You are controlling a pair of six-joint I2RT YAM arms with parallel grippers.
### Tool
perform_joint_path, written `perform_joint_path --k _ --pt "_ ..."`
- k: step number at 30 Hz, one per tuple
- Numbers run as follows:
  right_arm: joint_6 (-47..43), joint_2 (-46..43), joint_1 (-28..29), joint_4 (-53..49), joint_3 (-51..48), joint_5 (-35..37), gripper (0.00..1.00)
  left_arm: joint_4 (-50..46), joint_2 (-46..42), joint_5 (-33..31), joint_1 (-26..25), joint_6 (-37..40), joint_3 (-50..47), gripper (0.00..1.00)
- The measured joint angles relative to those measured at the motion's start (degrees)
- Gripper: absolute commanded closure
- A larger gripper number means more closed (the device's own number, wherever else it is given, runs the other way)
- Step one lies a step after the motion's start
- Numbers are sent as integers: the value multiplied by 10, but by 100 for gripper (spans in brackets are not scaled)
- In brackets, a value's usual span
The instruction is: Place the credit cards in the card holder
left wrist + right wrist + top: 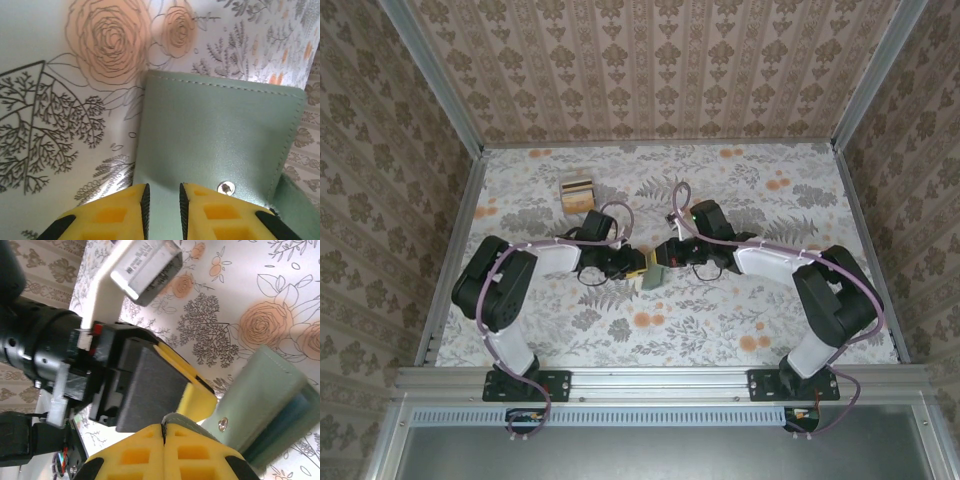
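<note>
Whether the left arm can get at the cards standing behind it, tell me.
Probably yes: the credit cards stand near the left arm, open table between, though its fingers are at the card holder.

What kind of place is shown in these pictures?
Probably a robot test booth, not a real home: wallpaper-patterned walls stand in a metal frame, the table has a floral cover, and a left arm and a right arm are bolted to a rail at its near edge.
</note>
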Motion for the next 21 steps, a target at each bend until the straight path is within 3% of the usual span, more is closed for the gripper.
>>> perform_joint_path --k 6,12,21 --pt "13 -8 -10 10 -13 -18 100 14 17 2 10 -1 -9 65" --pt "27 -44 -11 7 -13 -20 100 35 12 23 15 0 -10 46" --pt "8 -67 -11 -40 -8 -16 100 -13 -21 34 46 37 -8 41"
